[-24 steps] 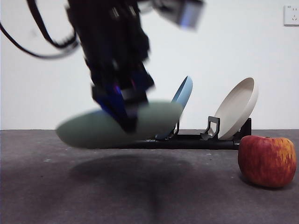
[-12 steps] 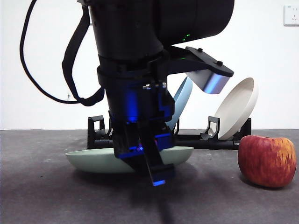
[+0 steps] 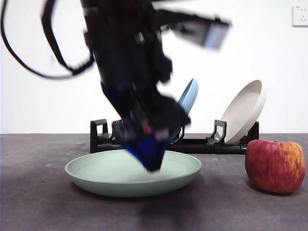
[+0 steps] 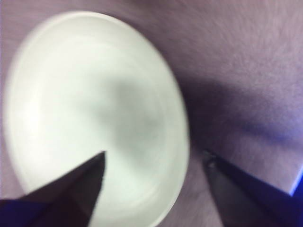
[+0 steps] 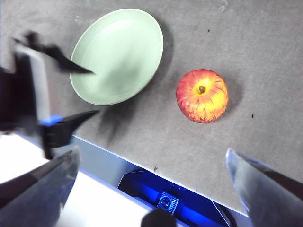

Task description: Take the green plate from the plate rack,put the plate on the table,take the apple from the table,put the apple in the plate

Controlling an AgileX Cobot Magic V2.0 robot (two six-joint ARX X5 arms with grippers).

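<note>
The green plate [image 3: 133, 175] lies flat on the table [image 3: 38, 202] in front of the plate rack [image 3: 197, 144]. It also shows in the left wrist view [image 4: 90, 113] and the right wrist view [image 5: 118, 54]. My left gripper [image 3: 150, 156] is open and empty just above the plate, blurred by motion; in its own view [image 4: 155, 161] one jaw is over the plate and the other over the table. The apple [image 3: 275, 166] stands on the table to the plate's right [image 5: 202, 95]. My right gripper [image 5: 154, 165] is open and empty, high above the table near the apple.
A blue plate [image 3: 188, 96] and a cream-white plate [image 3: 245, 111] lean in the rack behind. The table's edge [image 5: 142, 158] runs below the apple in the right wrist view. A wall socket [image 3: 300, 15] sits on the white wall.
The green plate came down from the air onto the table. My left gripper let go of it, and is now moving up off it.
</note>
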